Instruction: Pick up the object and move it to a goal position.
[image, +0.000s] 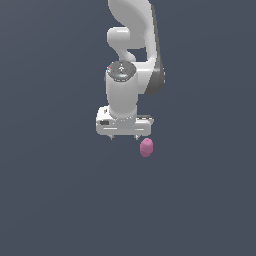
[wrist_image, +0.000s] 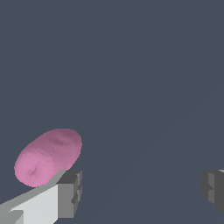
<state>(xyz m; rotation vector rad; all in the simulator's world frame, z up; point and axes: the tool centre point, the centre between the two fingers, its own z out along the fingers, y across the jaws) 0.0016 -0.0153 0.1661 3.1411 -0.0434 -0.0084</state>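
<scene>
The exterior view looked steeply down from well above onto the plain grey surface (image: 50, 200), far enough back to take in the arm (image: 131, 45) in the upper middle of the frame. The wrist view sat close behind the pincer (wrist_image: 140, 192), facing out past its fingers (wrist_image: 70, 192) along the same surface. Both views shared the pincer (image: 124, 137) and the pink object (image: 146, 147) (wrist_image: 48, 156) just beside it.

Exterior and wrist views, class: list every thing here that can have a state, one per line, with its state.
End effector: open, fingers wide apart, nothing between them.
Blob: not gripped, lying outside the gap, beside one finger; whether they touch cannot be told.
Arm: reaching down, end effector pointing downward, offset from the blob toward the exterior view's left.
</scene>
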